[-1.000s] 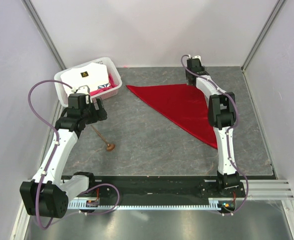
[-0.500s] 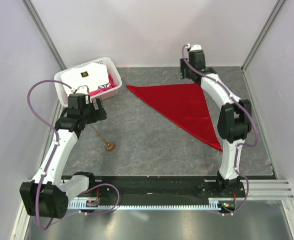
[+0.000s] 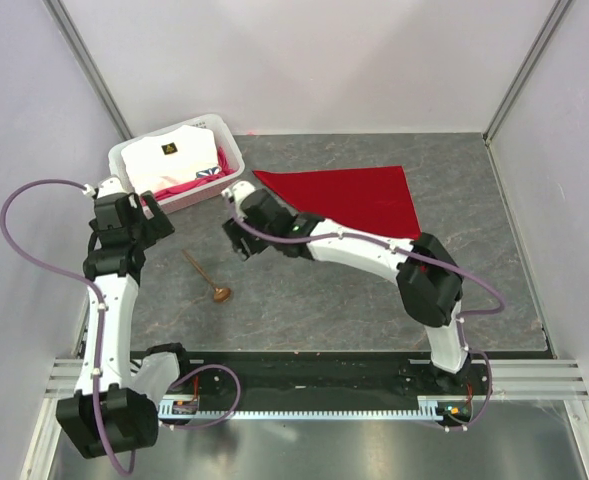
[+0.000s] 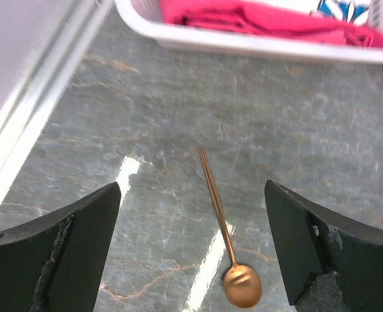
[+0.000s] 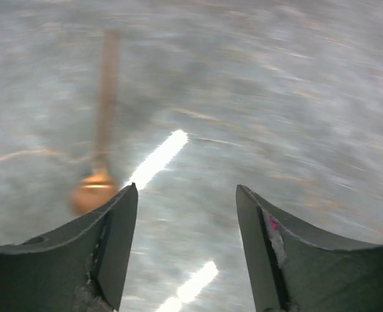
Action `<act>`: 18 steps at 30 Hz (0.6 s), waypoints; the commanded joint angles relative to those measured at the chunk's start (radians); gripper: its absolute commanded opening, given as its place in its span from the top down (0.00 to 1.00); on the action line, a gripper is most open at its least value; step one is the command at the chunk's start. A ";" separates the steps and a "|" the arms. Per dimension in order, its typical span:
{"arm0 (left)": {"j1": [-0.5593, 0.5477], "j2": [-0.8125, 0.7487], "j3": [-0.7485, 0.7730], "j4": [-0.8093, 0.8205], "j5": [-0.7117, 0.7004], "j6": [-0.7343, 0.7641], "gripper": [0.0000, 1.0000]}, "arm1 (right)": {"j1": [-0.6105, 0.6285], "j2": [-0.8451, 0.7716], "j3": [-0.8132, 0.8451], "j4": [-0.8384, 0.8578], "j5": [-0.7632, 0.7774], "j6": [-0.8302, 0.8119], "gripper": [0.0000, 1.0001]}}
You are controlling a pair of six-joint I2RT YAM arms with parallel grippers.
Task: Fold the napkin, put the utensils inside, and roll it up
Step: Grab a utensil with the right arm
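Note:
The red napkin [image 3: 359,195] lies folded into a triangle at the back right of the mat, its near edge hidden under my right arm. The brown spoon [image 3: 206,276] lies on the mat left of centre, bowl toward the near edge. My right gripper [image 3: 236,243] reaches across to just right of the spoon and is open and empty; the right wrist view shows the blurred spoon [image 5: 103,130] beyond its left finger [image 5: 116,240]. My left gripper [image 3: 157,222] hovers left of the spoon, open wide. In the left wrist view the spoon [image 4: 220,214] lies between the left gripper's [image 4: 191,247] fingers, untouched.
A white basket [image 3: 134,160] with white and pink patterned fabric stands at the back left, its rim [image 4: 243,42] just beyond the spoon's handle tip. Grey walls and metal posts close in on the mat's sides.
My right arm swung from the back right corner across the napkin to the spoon's right side. My left arm drew back to the left. Spoon and napkin have not moved.

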 commanded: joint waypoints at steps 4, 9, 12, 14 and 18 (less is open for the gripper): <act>0.003 -0.069 0.007 0.046 -0.060 0.001 0.00 | 0.151 0.147 0.126 0.074 -0.006 0.040 0.34; -0.016 -0.079 0.012 0.046 -0.017 -0.010 0.00 | 0.217 0.259 0.215 0.057 0.082 0.037 0.40; -0.039 -0.077 0.012 0.047 0.007 -0.010 0.00 | 0.235 0.302 0.249 0.054 0.117 0.031 0.41; -0.051 -0.080 0.012 0.049 0.018 -0.013 0.00 | 0.243 0.329 0.272 0.051 0.132 0.028 0.42; -0.065 -0.088 0.007 0.050 0.018 -0.013 0.00 | 0.260 0.372 0.314 0.050 0.163 0.019 0.44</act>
